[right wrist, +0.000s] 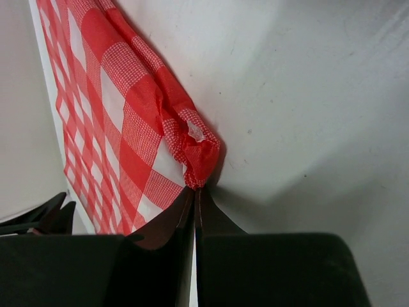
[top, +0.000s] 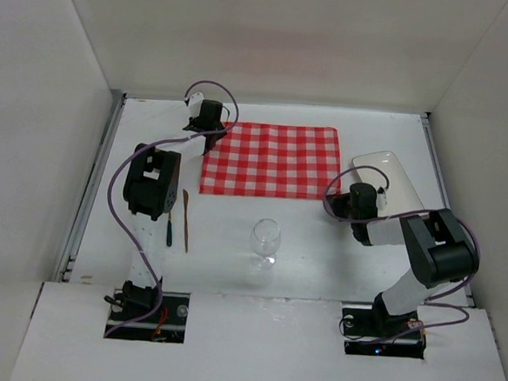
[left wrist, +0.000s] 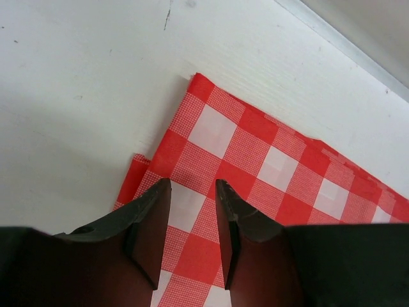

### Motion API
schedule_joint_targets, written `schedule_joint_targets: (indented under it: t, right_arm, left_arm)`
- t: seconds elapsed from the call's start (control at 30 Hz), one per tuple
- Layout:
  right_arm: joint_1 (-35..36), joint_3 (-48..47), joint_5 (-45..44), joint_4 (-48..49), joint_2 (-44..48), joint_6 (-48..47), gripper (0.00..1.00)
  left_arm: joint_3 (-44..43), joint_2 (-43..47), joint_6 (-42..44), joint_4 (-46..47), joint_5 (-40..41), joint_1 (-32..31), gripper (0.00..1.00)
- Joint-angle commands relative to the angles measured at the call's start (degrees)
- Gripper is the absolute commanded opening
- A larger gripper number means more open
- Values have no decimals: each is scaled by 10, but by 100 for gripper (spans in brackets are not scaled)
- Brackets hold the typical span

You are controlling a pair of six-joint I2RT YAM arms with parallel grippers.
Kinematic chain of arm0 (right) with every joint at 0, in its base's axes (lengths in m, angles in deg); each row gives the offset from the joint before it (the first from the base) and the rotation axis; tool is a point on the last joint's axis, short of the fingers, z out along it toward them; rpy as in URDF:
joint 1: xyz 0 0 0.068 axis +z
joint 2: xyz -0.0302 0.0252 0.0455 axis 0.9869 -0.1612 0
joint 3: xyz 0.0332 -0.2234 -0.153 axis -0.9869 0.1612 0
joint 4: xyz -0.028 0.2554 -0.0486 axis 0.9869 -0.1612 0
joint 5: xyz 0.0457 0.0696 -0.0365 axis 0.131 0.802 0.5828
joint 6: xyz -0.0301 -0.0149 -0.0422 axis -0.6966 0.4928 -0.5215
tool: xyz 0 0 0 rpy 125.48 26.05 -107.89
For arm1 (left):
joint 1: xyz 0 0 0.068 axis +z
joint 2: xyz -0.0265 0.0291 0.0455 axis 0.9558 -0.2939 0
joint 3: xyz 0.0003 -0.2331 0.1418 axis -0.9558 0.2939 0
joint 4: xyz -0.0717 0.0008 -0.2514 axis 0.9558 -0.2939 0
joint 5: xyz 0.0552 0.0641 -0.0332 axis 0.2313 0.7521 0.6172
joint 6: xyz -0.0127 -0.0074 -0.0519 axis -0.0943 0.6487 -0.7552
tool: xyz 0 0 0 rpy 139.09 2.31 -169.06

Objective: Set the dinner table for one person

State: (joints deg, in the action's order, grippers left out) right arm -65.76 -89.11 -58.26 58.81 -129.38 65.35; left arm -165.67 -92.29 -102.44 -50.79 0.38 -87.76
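Observation:
A red-and-white checked cloth (top: 271, 160) lies flat on the white dinner table (top: 320, 247) at the back centre. My left gripper (top: 212, 141) hovers over the cloth's left edge. In the left wrist view its jaws (left wrist: 193, 185) stand apart, with flat cloth (left wrist: 281, 166) showing between them and nothing gripped. My right gripper (top: 336, 199) is at the cloth's near right corner. In the right wrist view it (right wrist: 197, 190) is shut on that corner, and the cloth (right wrist: 198, 150) bunches into a crumpled fold just ahead of the fingertips.
A white rectangular plate (top: 394, 178) lies right of the cloth, partly under my right arm. A wine glass (top: 265, 241) stands upright in front of the cloth. A blue-handled utensil (top: 171, 222) and a thin wooden one (top: 185, 221) lie by my left arm.

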Motion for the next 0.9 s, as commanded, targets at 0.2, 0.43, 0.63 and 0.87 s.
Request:
schedule_joint_targets:
  t: [0.2, 0.43, 0.63, 0.87]
  right_arm:
    - [5, 12, -10, 50, -4, 28, 12]
    - [5, 14, -14, 85, -28, 49, 10]
    - [7, 20, -8, 114, -48, 50, 9]
    - [7, 27, -3, 125, -48, 43, 5]
  left_arm:
    - [74, 96, 6, 36, 3, -7, 32]
    - [314, 296, -24, 64, 18, -52, 19]
    - [445, 399, -69, 55, 61, -116, 2]
    - [468, 378, -97, 44, 48, -152, 2]
